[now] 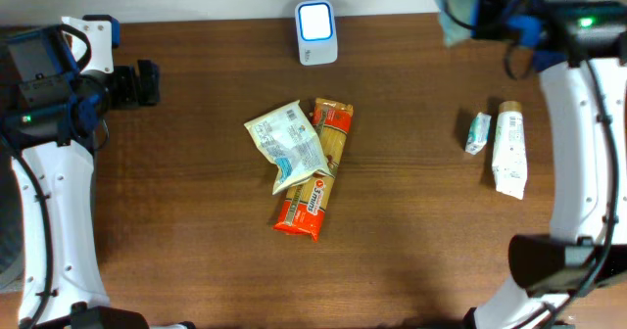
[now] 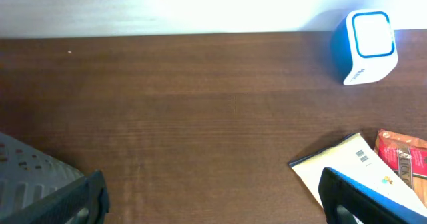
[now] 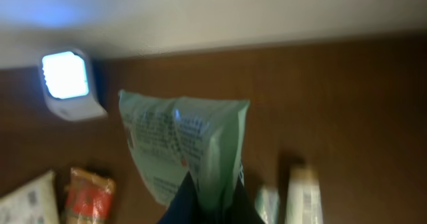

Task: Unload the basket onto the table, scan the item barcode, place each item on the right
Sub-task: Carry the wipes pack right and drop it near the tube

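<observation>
One green packet, pinched by the right gripper, is about to be released away from the scanner; left gripper gapes empty.

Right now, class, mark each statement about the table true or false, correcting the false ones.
1. The right fingers hold a pale green packet. True.
2. The left fingers grip the white tube. False: they are open and empty; the tube lies on the table.
3. The cream packet partly covers the orange packet. True.
4. The scanner stands beside the tube. False: it stands alone at the table's far edge.
</observation>
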`<move>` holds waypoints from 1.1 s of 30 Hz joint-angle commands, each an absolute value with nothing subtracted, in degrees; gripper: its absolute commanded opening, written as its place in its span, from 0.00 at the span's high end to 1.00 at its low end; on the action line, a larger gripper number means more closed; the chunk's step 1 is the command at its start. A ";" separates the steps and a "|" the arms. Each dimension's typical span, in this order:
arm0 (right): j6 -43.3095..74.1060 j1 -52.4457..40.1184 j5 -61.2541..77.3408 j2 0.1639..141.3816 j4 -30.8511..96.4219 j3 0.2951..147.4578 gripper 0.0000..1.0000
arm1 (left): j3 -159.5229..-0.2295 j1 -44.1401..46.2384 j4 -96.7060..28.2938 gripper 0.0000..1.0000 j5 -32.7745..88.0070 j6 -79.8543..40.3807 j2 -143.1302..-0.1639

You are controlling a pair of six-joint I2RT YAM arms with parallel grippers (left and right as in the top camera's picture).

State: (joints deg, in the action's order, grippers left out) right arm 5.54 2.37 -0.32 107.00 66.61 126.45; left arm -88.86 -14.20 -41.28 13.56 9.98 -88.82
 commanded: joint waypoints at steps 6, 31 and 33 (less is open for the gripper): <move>7.77 15.49 11.38 122.83 77.30 122.76 0.96 | -89.08 -14.41 -41.21 0.01 14.20 9.45 -88.09; 3.22 0.56 25.32 127.13 91.00 137.49 0.57 | -89.08 -14.39 -41.21 0.01 14.17 9.45 -88.09; 3.25 -4.95 25.30 127.13 89.52 133.93 0.40 | -89.08 -14.41 -41.21 0.01 14.20 9.45 -88.09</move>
State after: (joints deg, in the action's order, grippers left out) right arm 3.81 0.84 22.06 127.57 90.48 137.53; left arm -88.86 -14.22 -41.23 13.54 9.98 -88.82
